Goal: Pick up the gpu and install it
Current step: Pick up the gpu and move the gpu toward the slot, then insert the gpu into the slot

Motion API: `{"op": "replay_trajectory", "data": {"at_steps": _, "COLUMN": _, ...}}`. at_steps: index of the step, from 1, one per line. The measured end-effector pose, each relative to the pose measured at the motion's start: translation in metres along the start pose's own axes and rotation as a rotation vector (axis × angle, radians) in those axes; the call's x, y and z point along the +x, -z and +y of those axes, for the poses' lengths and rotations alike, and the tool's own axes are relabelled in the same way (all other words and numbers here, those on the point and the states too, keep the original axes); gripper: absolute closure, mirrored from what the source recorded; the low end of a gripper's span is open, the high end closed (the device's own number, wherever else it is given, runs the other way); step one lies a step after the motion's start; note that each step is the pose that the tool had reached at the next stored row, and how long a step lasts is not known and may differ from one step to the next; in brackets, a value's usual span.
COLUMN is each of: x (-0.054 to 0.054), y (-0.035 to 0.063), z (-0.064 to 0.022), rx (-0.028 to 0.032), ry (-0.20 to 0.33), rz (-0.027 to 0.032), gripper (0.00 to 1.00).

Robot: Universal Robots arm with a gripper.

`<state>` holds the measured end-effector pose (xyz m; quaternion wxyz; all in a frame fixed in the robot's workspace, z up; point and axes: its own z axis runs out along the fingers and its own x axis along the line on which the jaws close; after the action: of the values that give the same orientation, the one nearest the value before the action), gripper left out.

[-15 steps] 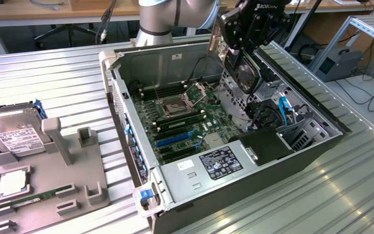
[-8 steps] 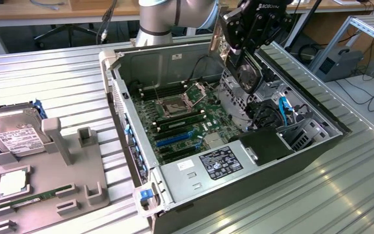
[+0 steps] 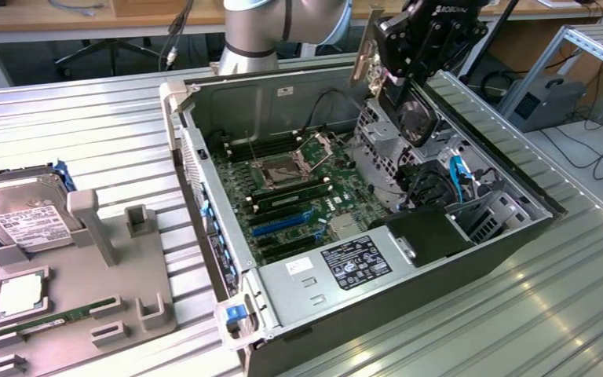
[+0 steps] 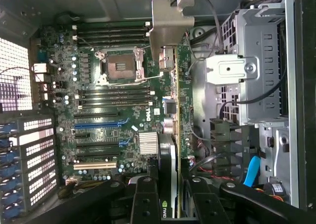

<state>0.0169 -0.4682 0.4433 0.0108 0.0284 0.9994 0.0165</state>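
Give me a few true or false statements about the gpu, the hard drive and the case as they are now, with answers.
1. The pincer holds the gpu. True.
2. The gpu sits in a motherboard slot. False: it is held above the open case.
3. The hard drive lies inside the case. False: it rests outside, at the exterior view's left.
4. The case is open, with the motherboard showing. True.

The gripper (image 3: 392, 88), top of the exterior view's right, read "ROBOTIQ". In the wrist view, the motherboard (image 4: 154, 108) read "DELL"; the gpu (image 4: 168, 184) bore "nVIDIA".
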Motion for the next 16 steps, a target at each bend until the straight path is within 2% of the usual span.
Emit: {"op": "replay_trajectory", "data": {"at_steps": 16, "x": -0.0004, "y": 0.0, "z": 0.0, "rx": -0.0001, "ry": 0.005, "rz": 0.0001, "gripper": 0.73}}
